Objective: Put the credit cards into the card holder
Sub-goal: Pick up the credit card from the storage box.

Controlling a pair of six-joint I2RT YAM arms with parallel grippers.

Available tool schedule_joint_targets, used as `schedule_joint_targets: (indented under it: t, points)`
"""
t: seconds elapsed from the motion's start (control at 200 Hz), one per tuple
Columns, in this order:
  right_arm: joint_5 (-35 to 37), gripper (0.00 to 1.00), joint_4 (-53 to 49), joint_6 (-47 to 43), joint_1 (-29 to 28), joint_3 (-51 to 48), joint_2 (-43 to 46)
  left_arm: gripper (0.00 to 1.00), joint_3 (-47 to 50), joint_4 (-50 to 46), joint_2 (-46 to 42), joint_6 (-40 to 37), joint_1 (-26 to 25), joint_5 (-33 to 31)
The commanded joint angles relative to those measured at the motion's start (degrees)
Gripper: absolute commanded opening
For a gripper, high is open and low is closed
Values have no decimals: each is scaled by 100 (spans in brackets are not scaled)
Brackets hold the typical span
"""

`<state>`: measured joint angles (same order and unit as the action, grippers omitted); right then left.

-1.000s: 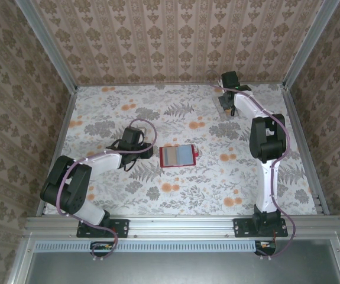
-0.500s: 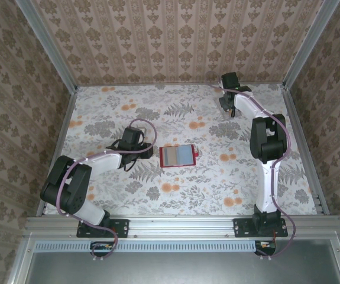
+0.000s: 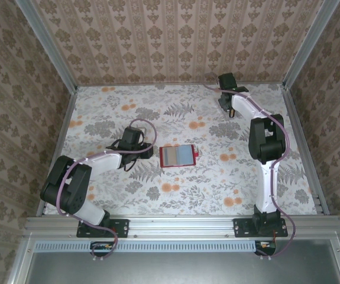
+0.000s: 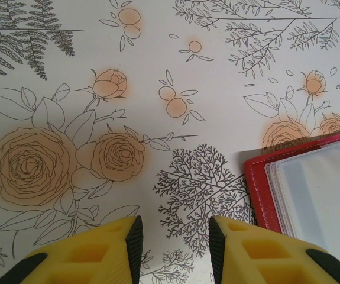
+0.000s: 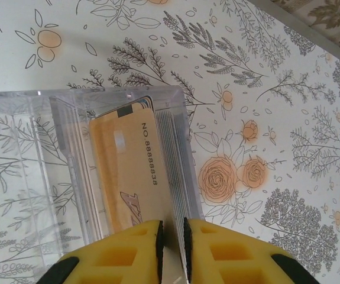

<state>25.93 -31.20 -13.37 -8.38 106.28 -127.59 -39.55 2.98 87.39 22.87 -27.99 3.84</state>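
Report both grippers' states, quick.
Left gripper: open, holding nothing, beside the card holder.
Right gripper: closed on a credit card standing in the clear box.

Both arms reach out with their pincers held low.
The left arm [image 3: 99,160] lies bent across the near-left, and the left pincer [image 4: 172,245] stands part-open with nothing between its fingers. The right arm [image 3: 264,142] stretches to the far-right corner, and the right pincer [image 5: 172,234] is pinched narrowly on a credit card [image 5: 173,269] edge.
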Motion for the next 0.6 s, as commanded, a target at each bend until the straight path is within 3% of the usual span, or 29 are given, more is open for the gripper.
schedule_joint_targets:
  t: [0.0,0.595]
  points:
    - [394,20,165,-139,-14,-118,154,37,-99,-37,65,1,28,-5]
    - [486,4,179,-331,-154,-103,239,38,-174,-81,110,-11,18,73]
